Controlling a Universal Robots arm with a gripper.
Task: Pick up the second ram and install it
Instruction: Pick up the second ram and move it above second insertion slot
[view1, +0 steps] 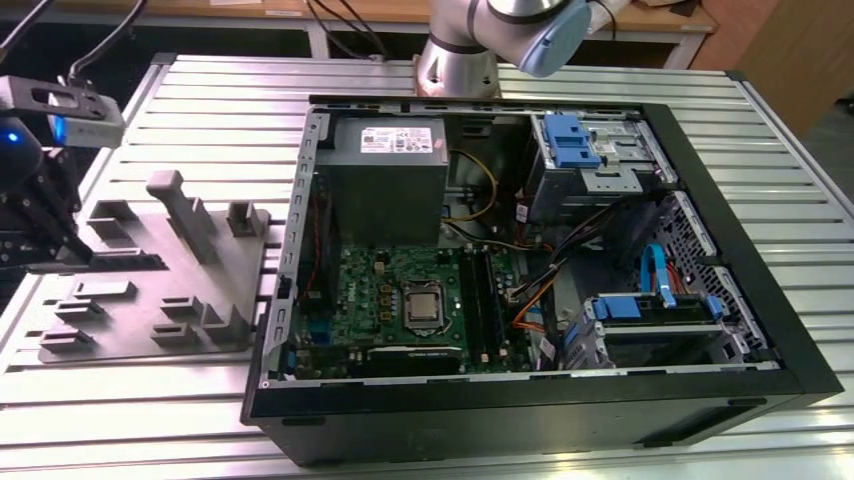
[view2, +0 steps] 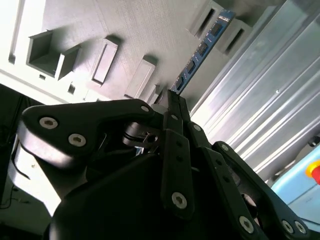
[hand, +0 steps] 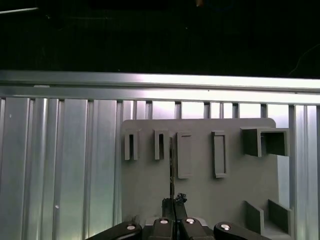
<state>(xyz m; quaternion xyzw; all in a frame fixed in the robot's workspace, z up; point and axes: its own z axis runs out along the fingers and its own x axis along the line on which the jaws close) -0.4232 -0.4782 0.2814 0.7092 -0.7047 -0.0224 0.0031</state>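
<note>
— Where was the ram (view2: 195, 59)?

— In the gripper (view2: 171, 100). In the second wrist view the jaws were pinched onto one end of it. The rest of the blue stick, with its row of dark chips (view2: 201, 48), ran straight out beyond them.

— And in the first wrist view?

— There it showed edge-on, a thin dark line reaching from the jaws out over the grey holder (hand: 225, 200), between two of its narrow slots (hand: 160, 145). I could not tell whether the far end touched the holder or hung clear of it.

— Where did that put it against the case (view1: 534, 410)?

— Well apart from it. In the exterior view the gripper was at the exterior view's far left, by the outer edge of the holder. The holder lay on the ribbed metal table (view1: 227, 100), just beside the open case.

— And inside the case?

— The green board (view1: 360, 290) lay on its floor, next to the grey power supply (view1: 387, 170). The arm (view1: 461, 60) rose from the table behind the case.
</note>
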